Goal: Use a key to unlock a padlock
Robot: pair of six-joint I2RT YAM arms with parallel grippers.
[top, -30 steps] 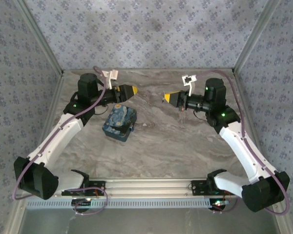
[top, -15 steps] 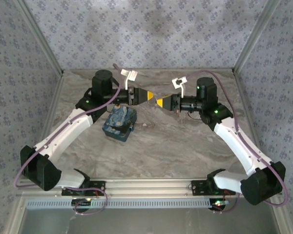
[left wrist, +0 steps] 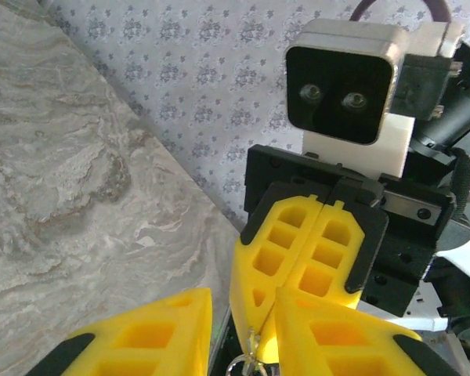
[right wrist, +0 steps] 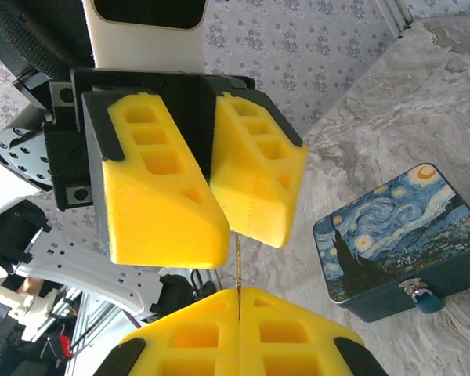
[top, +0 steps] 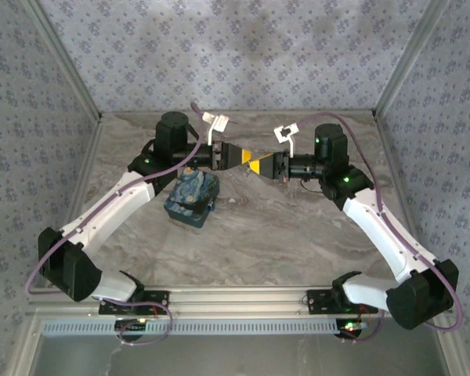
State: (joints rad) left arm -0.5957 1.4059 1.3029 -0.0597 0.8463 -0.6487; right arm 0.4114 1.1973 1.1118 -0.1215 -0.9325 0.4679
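Two arms reached out over the bench (top: 282,235). Nearest them sat the tin (right wrist: 392,227), with the padlock (right wrist: 421,296) hanging at its front edge. Small, hard and slick, the padlock would likely swing where it hung and twist away from a push. A pinch across its flat sides, keyhole left clear, looked the safest hold, and the light tin might slide if shoved. Beyond the tin the hands met tip to tip in the air. The right hand (right wrist: 239,305) was clamped on a thin brass key (right wrist: 239,266). The left hand (right wrist: 219,215) stood parted around the key's far end, seemingly not gripping it.
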